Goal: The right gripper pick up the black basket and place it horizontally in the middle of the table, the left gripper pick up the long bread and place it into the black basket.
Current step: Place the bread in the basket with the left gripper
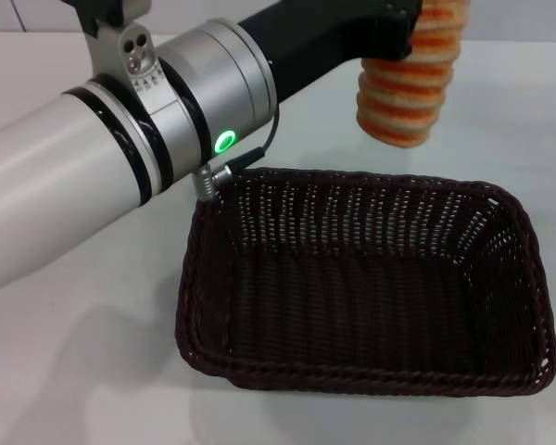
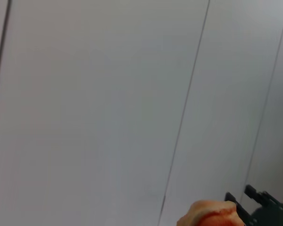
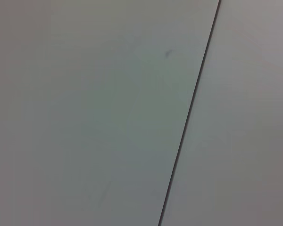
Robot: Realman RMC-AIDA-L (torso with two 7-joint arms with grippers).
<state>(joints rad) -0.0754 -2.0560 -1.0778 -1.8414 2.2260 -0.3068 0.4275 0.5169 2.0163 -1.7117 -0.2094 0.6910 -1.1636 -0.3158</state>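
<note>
Basket (image 1: 366, 287): large, rectangular, dark brown-black wicker with sloping sides and a braided rim — sits flat on the white tabletop (image 1: 83, 371), long side across the head view, open and empty.
Bread (image 1: 410, 79): ribbed loaf striped orange and tan — hangs end-down in the air high above the basket, upper end hidden by the left gripper (image 1: 398, 32) clamped on it.
</note>
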